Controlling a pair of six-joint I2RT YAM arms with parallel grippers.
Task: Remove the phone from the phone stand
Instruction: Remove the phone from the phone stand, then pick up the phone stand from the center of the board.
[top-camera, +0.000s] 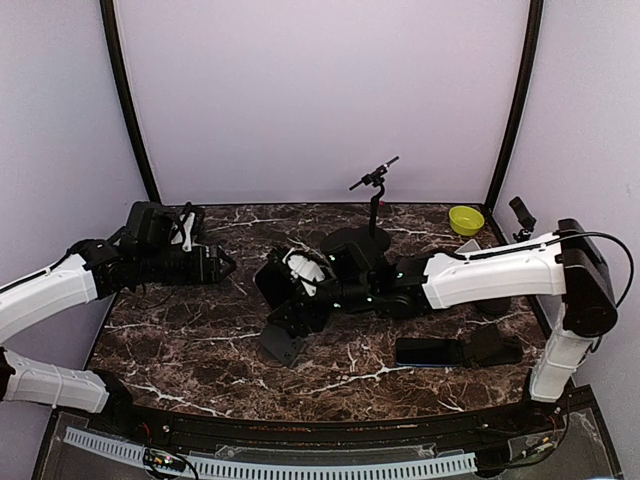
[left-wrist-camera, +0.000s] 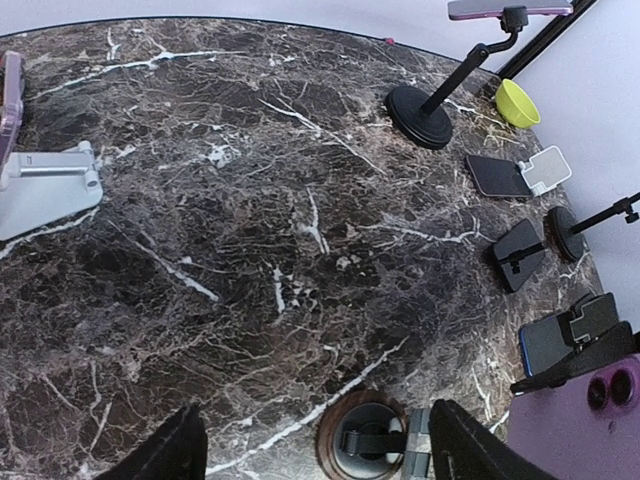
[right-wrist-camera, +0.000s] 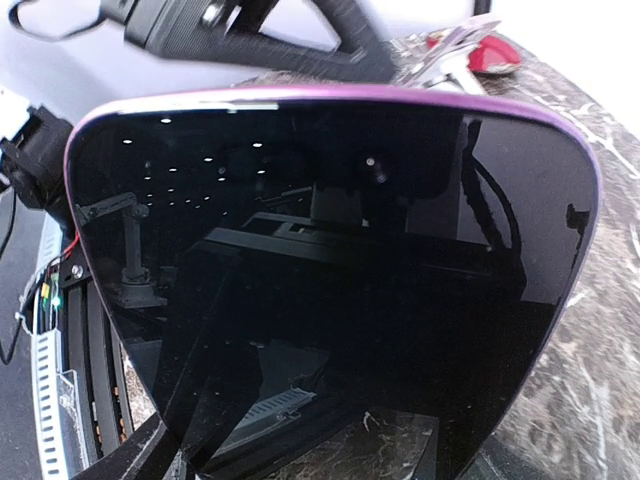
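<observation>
Mid-bench (top-camera: 190, 350), the right tool (top-camera: 303, 285) grasps the purple-rimmed phone (right-wrist-camera: 330, 280), its dark screen filling the wrist camera. The phone is close by the black phone stand (top-camera: 284, 344); whether they touch is unclear. The left tool (top-camera: 224, 264) hangs released, well to the left.

Dark brown marble table (top-camera: 200, 340), white-veined, black rim at near edge. Far right corner: yellow bowl (top-camera: 466, 219). Mid-back: round black base of tall stand (top-camera: 350, 241). Near right: dark phone lying flat (top-camera: 428, 351), touching black holder (top-camera: 490, 345). Centre: small black angled stand (top-camera: 283, 345).
</observation>
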